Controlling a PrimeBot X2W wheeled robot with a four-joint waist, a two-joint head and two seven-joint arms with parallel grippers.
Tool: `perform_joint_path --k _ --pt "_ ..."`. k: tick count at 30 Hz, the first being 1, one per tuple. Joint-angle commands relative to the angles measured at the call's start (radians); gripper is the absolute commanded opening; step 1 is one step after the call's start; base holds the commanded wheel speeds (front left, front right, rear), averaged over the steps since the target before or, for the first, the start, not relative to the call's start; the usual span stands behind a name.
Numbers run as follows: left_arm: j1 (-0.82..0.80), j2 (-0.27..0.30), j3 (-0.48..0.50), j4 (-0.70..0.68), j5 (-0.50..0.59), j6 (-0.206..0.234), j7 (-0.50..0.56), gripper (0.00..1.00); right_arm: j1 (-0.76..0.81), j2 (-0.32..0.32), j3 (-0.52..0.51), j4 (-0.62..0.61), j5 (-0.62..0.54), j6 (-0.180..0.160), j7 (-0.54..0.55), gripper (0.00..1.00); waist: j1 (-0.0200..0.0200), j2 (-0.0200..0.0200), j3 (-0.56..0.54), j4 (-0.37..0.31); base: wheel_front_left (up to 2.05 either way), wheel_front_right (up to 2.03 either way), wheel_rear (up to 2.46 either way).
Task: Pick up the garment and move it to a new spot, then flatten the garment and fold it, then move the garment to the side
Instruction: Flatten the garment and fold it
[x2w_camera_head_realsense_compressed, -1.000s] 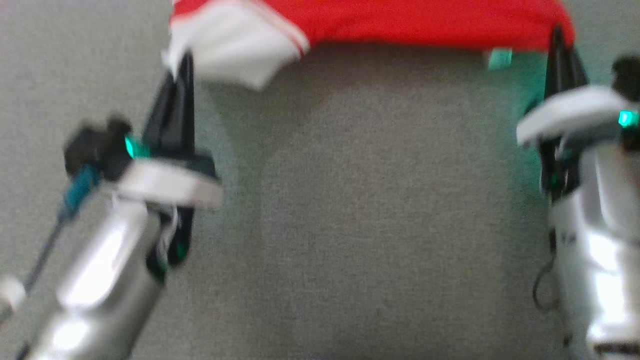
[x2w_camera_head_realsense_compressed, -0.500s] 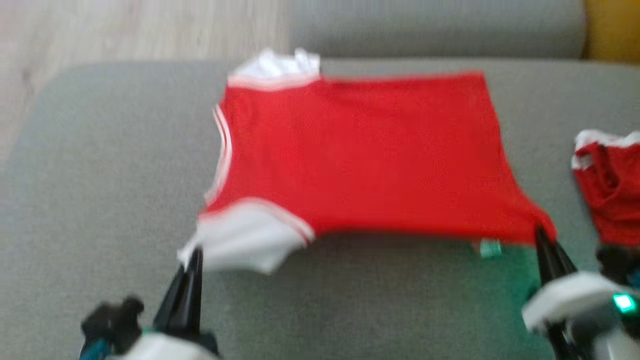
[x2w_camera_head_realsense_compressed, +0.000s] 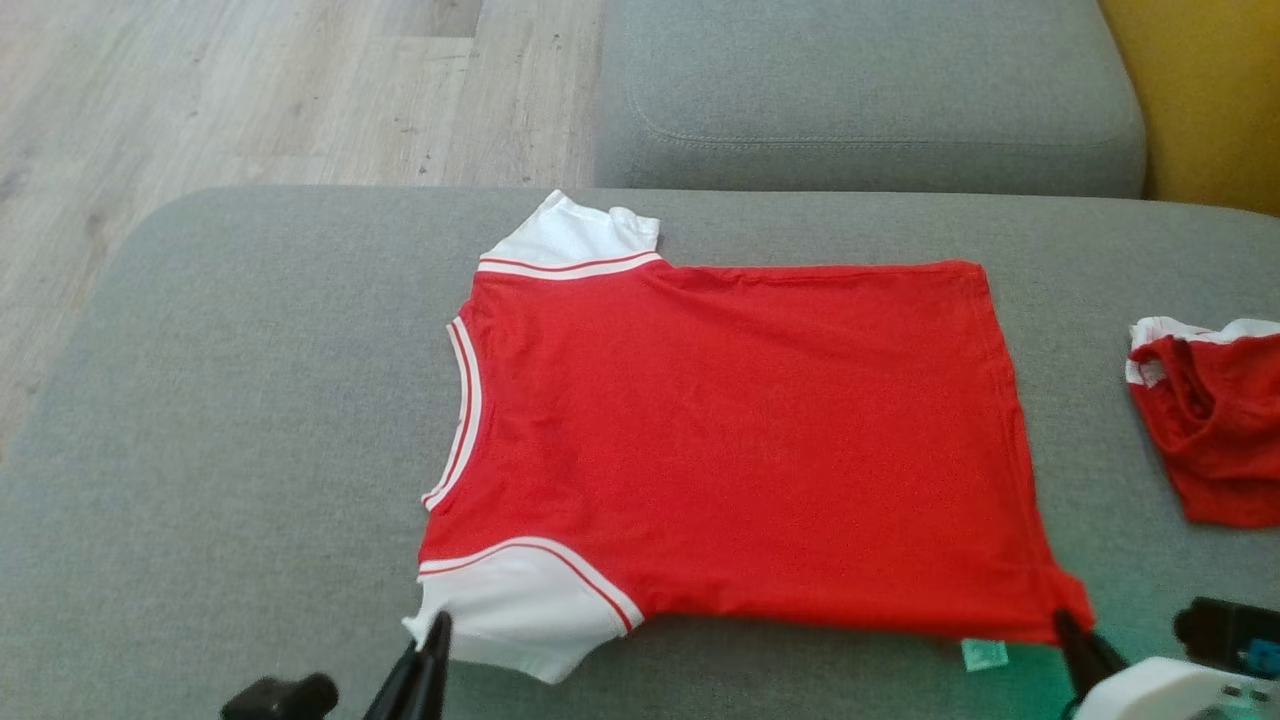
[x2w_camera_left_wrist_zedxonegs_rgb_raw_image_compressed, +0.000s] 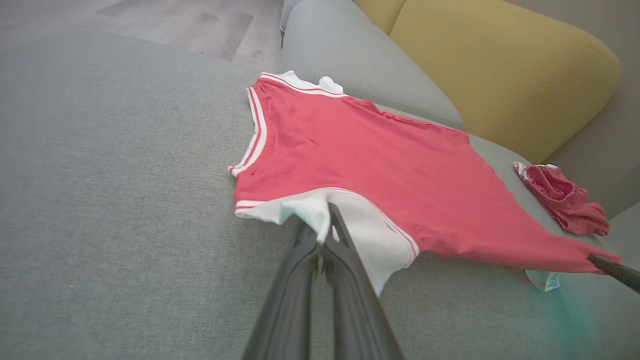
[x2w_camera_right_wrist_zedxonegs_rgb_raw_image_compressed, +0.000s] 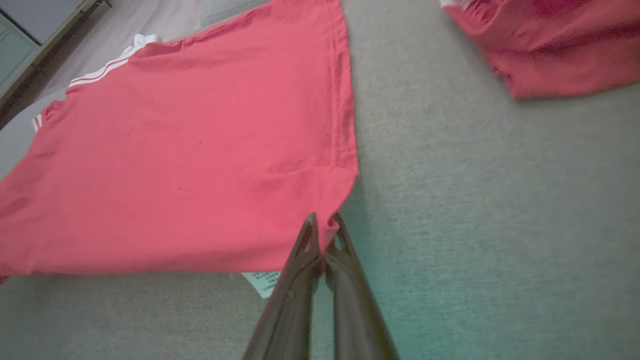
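Observation:
A red T-shirt with white sleeves, the garment (x2w_camera_head_realsense_compressed: 730, 440), lies spread out on the grey sofa seat (x2w_camera_head_realsense_compressed: 230, 420), its collar towards the left. My left gripper (x2w_camera_head_realsense_compressed: 438, 628) is shut on the near white sleeve (x2w_camera_left_wrist_zedxonegs_rgb_raw_image_compressed: 320, 220), lifting its edge a little. At the near hem corner (x2w_camera_right_wrist_zedxonegs_rgb_raw_image_compressed: 332, 225) my right gripper (x2w_camera_head_realsense_compressed: 1068, 626) is also shut on the garment. A small white care label (x2w_camera_right_wrist_zedxonegs_rgb_raw_image_compressed: 262, 281) hangs under that near edge. The garment's far edge lies flat on the cushion (x2w_camera_left_wrist_zedxonegs_rgb_raw_image_compressed: 360, 145).
A second crumpled red and white garment (x2w_camera_head_realsense_compressed: 1210, 430) lies at the right on the seat. Behind stands the grey backrest cushion (x2w_camera_head_realsense_compressed: 870, 100), with a yellow cushion (x2w_camera_left_wrist_zedxonegs_rgb_raw_image_compressed: 505, 75) beside it. Wooden floor (x2w_camera_head_realsense_compressed: 250, 90) lies beyond the seat's far left edge.
The head camera has tilted up, so the whole garment and the sofa back have come into view. Both grippers keep their hold on the near edge.

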Motion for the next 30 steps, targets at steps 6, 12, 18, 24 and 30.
perform_joint_path --k 6,12,18,24,30 --pt "-0.168 -0.054 -0.002 0.072 -0.025 -0.070 0.034 0.00 -0.110 -0.011 0.031 0.072 0.057 0.007 0.063 0.00 0.0000 -0.0001 0.000 0.005 0.00 0.00 0.00" --pt "-0.343 -0.114 -0.001 0.196 -0.046 -0.148 0.073 0.00 -0.221 -0.011 0.015 0.141 0.055 0.007 0.100 0.00 0.0000 -0.0001 0.008 -0.002 0.00 0.00 0.00" --pt "-0.530 -0.140 -0.004 0.342 -0.024 -0.199 0.127 0.00 -0.353 -0.011 0.008 0.199 0.028 0.007 0.141 0.00 0.0000 -0.0001 0.023 -0.025 0.00 0.00 0.00" --pt "-0.644 -0.164 0.005 0.478 -0.023 -0.233 0.142 0.00 -0.500 -0.011 0.004 0.287 -0.001 0.007 0.143 0.00 0.0000 -0.0001 0.054 -0.049 0.00 0.00 0.00" --pt "-0.708 -0.183 0.013 0.576 -0.018 -0.248 0.129 0.00 -0.630 -0.011 0.006 0.407 -0.036 0.007 0.118 0.00 0.0000 -0.0001 0.095 -0.059 0.00 0.00 0.00"
